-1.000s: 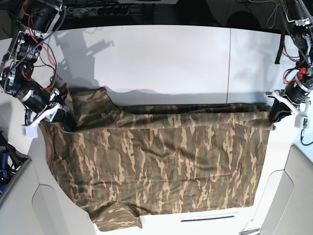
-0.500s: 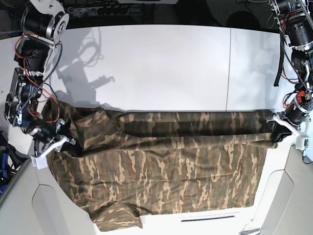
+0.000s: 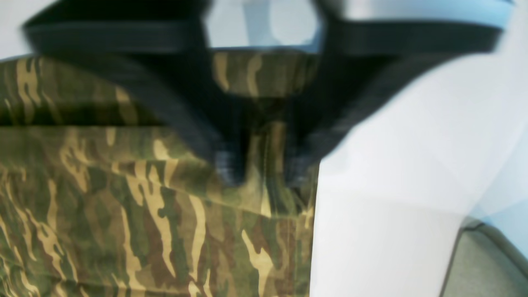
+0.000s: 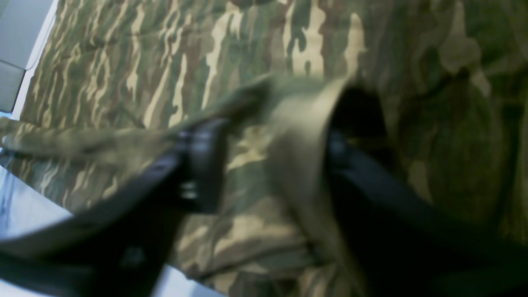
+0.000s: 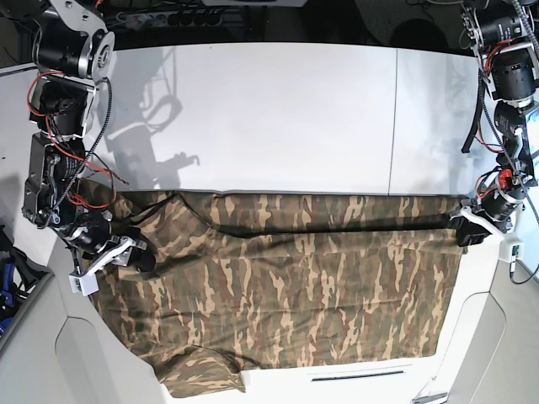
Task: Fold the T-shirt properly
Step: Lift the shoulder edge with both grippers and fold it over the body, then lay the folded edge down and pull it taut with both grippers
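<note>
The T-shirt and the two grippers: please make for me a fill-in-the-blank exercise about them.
1. The T-shirt has a ______ pattern.
2. The left gripper is at the shirt's edge on the ______ side of the base view.
3. In the base view, the right gripper is on the ______ side.

Missing words: camouflage; right; left.

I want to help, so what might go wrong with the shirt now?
The open left gripper is right by the shirt's edge, so it might snag the cloth and drag it crooked.

The cloth near the open right gripper is bunched up, so the fold might come out lumpy.
</note>
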Action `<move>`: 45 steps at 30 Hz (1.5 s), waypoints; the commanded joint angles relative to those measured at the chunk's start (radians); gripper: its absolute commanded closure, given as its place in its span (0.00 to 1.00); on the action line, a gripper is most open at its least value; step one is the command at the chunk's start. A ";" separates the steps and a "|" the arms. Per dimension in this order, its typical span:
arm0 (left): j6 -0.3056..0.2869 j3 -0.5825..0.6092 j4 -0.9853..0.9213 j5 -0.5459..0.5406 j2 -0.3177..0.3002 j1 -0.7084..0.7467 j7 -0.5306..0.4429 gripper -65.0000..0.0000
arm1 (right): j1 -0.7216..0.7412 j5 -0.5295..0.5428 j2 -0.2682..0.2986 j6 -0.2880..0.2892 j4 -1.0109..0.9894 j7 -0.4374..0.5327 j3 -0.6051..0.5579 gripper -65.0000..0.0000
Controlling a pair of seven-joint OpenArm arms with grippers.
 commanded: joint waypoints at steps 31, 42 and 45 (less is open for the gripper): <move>-0.063 -0.244 0.098 -0.301 -0.019 0.101 0.267 0.38 | -0.184 0.188 0.078 -0.007 0.200 -0.159 0.388 0.39; -0.063 -0.243 0.016 -0.278 0.017 0.100 0.196 0.38 | -0.279 0.227 0.076 -0.006 0.187 -0.133 0.378 0.39; -0.063 -0.242 -0.015 -0.278 0.037 0.100 0.167 0.38 | -0.278 0.226 0.076 -0.006 0.161 -0.103 0.344 0.39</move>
